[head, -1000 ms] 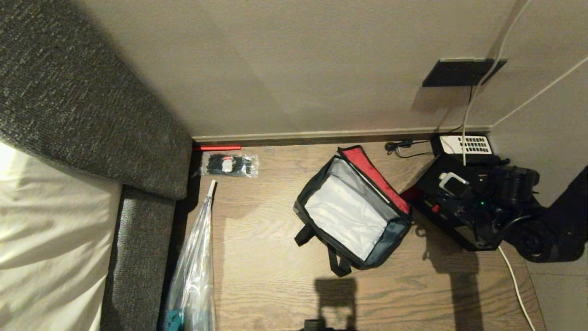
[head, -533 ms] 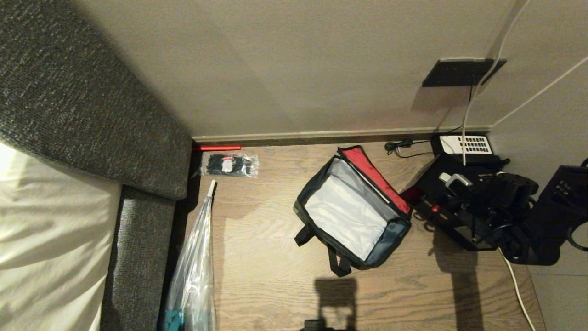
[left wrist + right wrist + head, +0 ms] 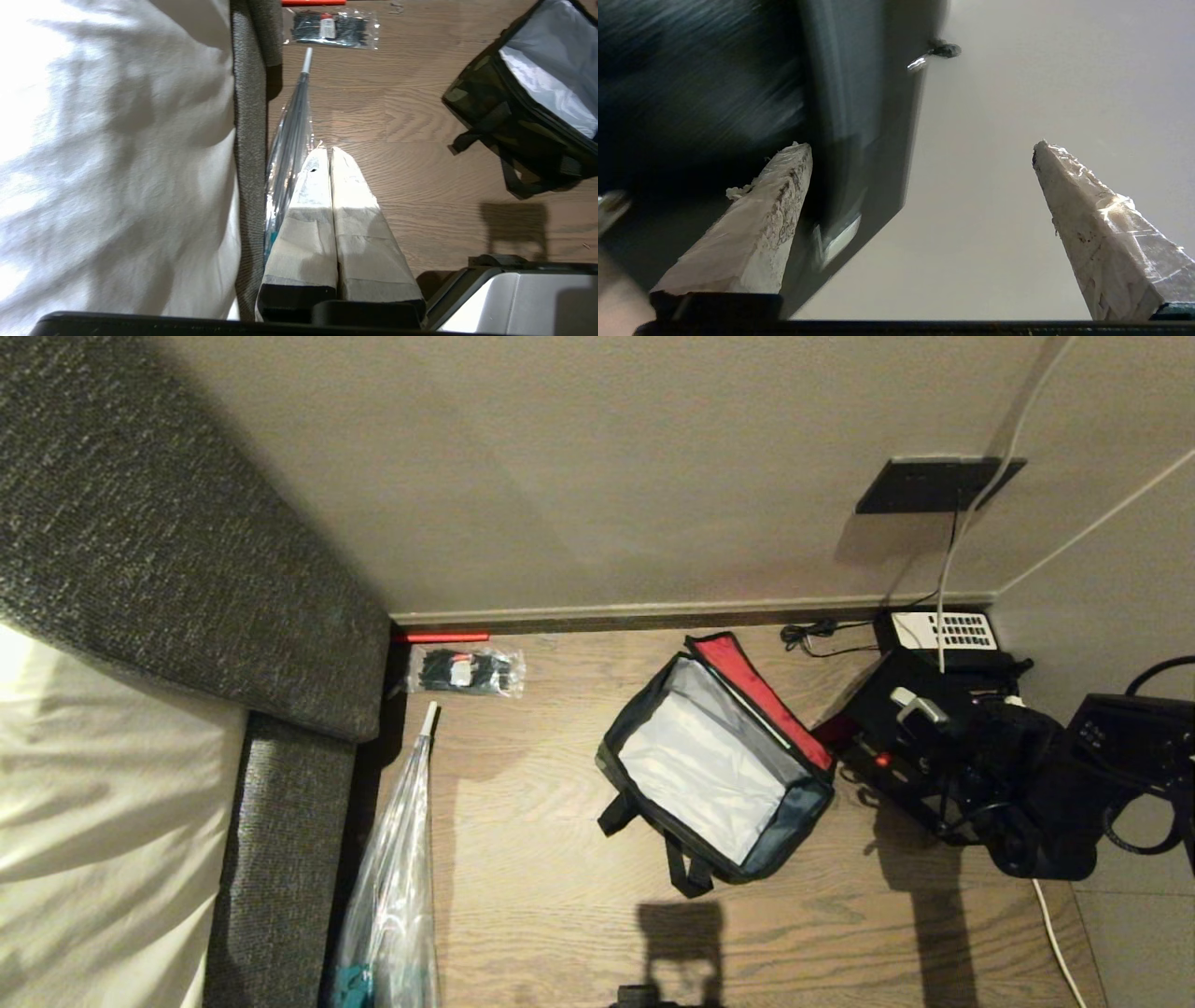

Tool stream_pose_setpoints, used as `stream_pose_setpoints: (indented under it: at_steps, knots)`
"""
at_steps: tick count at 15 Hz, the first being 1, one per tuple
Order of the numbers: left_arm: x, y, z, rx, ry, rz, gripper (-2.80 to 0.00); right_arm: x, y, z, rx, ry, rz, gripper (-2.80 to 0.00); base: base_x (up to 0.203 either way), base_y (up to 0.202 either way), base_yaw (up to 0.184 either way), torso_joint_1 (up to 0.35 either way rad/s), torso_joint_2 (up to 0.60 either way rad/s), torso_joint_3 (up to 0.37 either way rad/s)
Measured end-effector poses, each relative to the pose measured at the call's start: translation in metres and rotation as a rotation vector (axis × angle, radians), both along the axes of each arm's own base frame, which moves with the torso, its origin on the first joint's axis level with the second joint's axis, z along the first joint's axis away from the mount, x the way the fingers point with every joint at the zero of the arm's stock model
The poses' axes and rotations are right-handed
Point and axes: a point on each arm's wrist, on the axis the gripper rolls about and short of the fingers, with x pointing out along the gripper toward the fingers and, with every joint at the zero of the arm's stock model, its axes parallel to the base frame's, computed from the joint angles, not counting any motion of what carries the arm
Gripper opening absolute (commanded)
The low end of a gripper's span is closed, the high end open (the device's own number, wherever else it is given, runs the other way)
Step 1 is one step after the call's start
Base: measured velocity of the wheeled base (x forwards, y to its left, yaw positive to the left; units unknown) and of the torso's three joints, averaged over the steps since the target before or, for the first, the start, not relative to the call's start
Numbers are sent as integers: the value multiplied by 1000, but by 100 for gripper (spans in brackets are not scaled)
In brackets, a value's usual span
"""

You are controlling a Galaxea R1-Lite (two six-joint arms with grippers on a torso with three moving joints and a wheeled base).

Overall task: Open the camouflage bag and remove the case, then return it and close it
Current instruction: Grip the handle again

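The camouflage bag [image 3: 719, 761] lies open on the wooden surface, its red lid lining [image 3: 761, 695] folded back and its silvery inside empty; it also shows as the camouflage bag [image 3: 509, 121]. The black case [image 3: 873, 714] with a small red spot sits just right of the bag. My right gripper [image 3: 952, 709] hovers over the case, jaws wide open with nothing between them. In the right wrist view the right gripper [image 3: 920, 145] faces the wall, one finger in front of the case [image 3: 859, 116]. My left gripper [image 3: 327, 151] is shut and parked by the bed.
A black telephone [image 3: 943, 630] with white keys stands at the wall behind the case, under a dark wall plate [image 3: 938, 483] with cables. A white cable [image 3: 1050, 915] runs along the right. A packet of black ties [image 3: 467, 672], a clear plastic bag [image 3: 392, 877] and the grey bed frame [image 3: 280, 775] lie left.
My right arm has swung over the case, with more of its dark body coming into view from the right. The bag and the left gripper have not moved.
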Motion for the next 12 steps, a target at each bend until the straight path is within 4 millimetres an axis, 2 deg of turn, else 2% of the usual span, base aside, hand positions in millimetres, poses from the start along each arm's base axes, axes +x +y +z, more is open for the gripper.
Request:
stream_pose_setpoints:
  at_steps: [3, 8, 9, 12]
  knots:
    - [0, 0, 0, 0, 0, -2, -280, 17, -3, 5, -14, -68, -25, 0, 0, 0, 0, 0, 0, 0]
    - [0, 0, 0, 0, -1, -1, -280, 20, -4, -1, -16, -69, -18, 0, 0, 0, 0, 0, 0, 0]
    - [0, 0, 0, 0, 0, -1, -280, 20, -4, -3, -15, -67, -15, -280, 0, 0, 0, 0, 0, 0]
    - [0, 0, 0, 0, -1, -1, -280, 19, -4, -13, -4, -39, -29, -280, 0, 0, 0, 0, 0, 0]
